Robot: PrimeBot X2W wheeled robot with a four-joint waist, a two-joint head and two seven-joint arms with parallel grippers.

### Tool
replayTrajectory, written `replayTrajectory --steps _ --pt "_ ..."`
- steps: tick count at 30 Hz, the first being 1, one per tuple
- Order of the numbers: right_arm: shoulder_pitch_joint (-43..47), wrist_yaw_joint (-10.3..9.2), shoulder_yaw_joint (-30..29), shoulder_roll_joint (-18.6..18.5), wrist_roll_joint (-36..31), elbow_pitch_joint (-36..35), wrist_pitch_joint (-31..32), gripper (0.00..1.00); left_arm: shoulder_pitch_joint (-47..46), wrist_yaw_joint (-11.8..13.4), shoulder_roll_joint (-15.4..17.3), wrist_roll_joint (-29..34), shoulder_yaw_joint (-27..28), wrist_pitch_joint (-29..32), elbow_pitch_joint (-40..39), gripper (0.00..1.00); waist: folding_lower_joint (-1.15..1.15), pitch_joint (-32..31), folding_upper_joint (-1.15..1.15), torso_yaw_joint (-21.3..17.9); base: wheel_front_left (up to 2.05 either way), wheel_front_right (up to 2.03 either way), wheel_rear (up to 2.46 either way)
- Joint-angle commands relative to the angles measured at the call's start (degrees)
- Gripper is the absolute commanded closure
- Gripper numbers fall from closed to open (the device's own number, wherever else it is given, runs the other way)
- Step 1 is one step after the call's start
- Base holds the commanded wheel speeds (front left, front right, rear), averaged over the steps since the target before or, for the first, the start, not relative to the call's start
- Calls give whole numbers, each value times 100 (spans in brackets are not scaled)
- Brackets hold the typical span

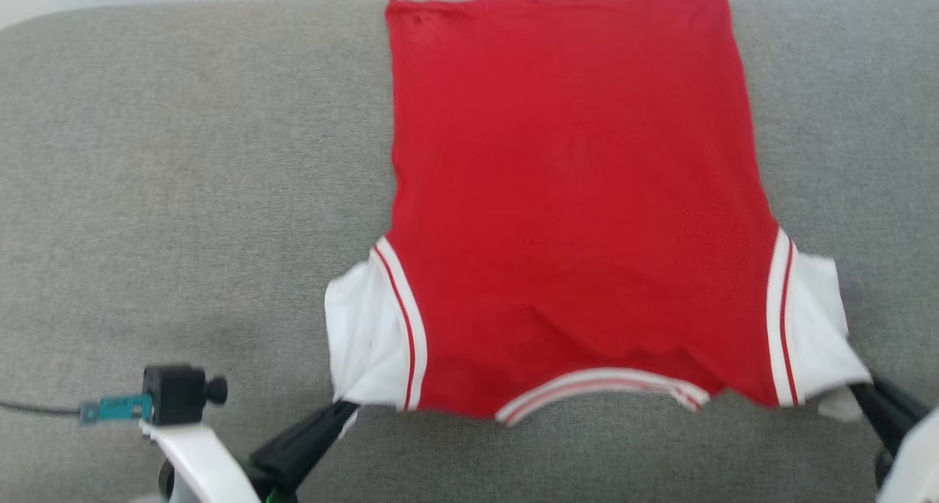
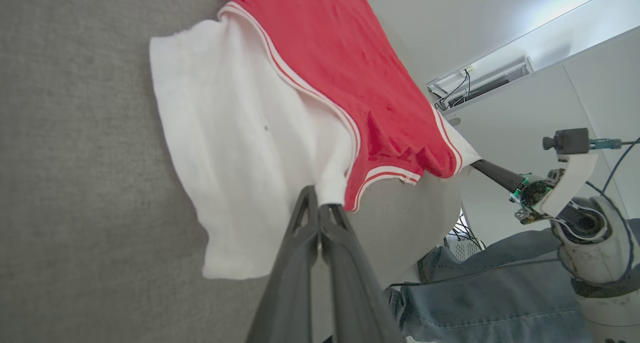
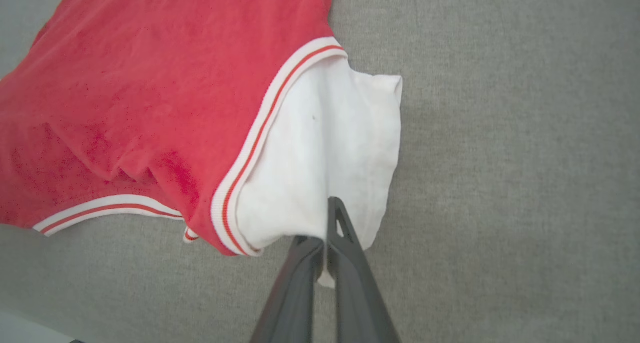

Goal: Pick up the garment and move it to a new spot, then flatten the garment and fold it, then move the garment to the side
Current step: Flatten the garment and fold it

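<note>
The garment (image 1: 572,195), a red T-shirt with white sleeves and striped trim, lies spread flat on the grey surface, collar toward me and hem at the far edge. At the near left, my left gripper (image 1: 346,409) is shut on the white sleeve's lower corner; the left wrist view shows the cloth (image 2: 240,133) pinched between my closed left gripper (image 2: 320,199). At the near right, my right gripper (image 1: 855,393) is shut on the other white sleeve (image 3: 330,153), the fabric pulled into a ridge between the closed right gripper (image 3: 327,233).
The grey fabric surface (image 1: 183,180) stretches wide to the left and right of the shirt; its far edge runs along the top, where the hem reaches. Past the near edge, the left wrist view shows a person's jeans-clad leg (image 2: 480,293) and cables.
</note>
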Motion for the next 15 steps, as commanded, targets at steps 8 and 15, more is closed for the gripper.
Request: replayTrajectory --steps 8,15 --pt "1041 -2 -501 139 145 -575 404 100 930 14 69 392 490 -31 -189 100 0 28 0 179 0 0 0" --pt "425 -2 -40 56 129 72 442 100 994 13 -305 704 720 -32 110 100 0 154 0 125 0 0 0"
